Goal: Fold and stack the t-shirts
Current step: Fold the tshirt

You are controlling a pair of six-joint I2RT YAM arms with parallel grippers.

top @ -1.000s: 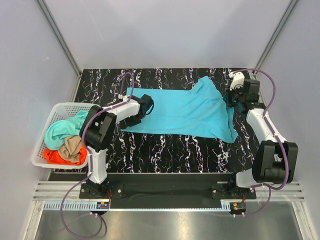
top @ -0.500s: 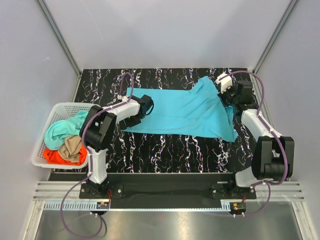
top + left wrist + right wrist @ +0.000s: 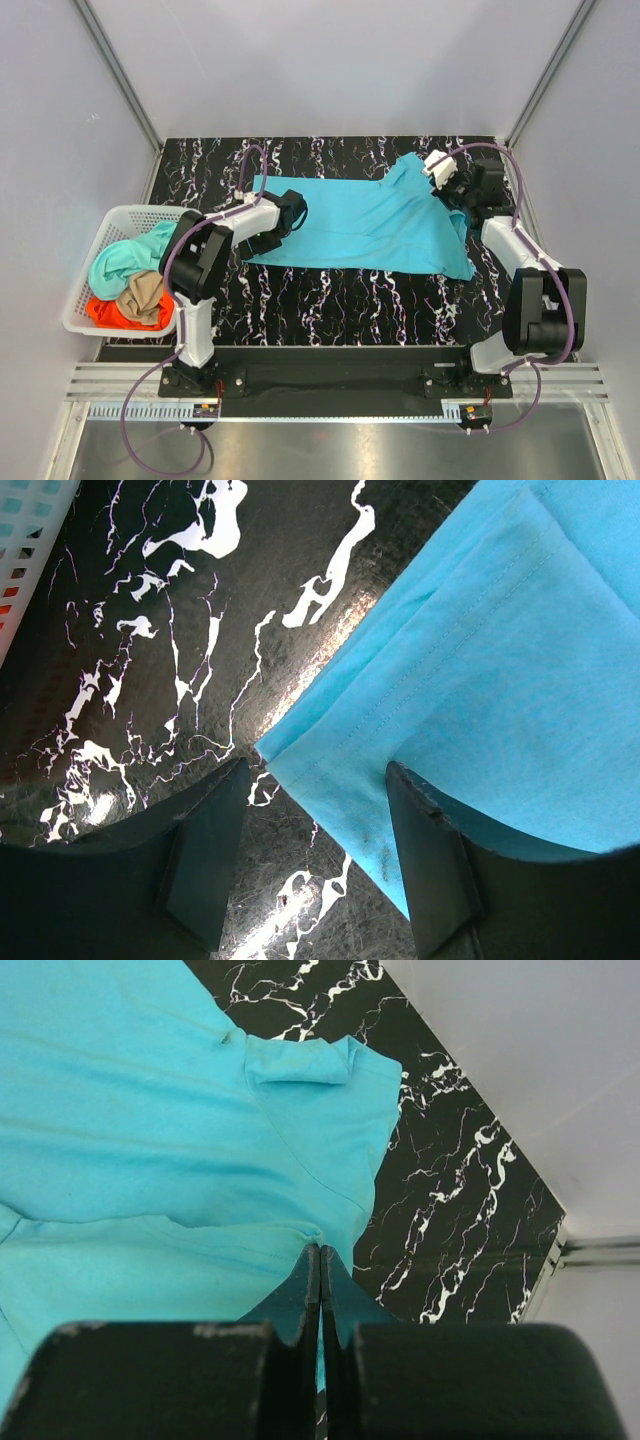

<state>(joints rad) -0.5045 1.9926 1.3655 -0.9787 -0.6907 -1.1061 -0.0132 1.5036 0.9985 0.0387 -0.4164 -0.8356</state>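
Marbled table (image 3: 330, 300), right tool (image 3: 320, 1260) gripping t-shirt (image 3: 360, 225), shifted left

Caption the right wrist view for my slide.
Right gripper pinching a fold of the cyan t-shirt over the black marbled table.

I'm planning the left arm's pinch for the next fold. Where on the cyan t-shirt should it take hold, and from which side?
Probably the stitched corner of the cyan t-shirt lying between the left tool's open fingers. It lies flat, two edges meeting in a point with bare table outside it, so come from the table side.
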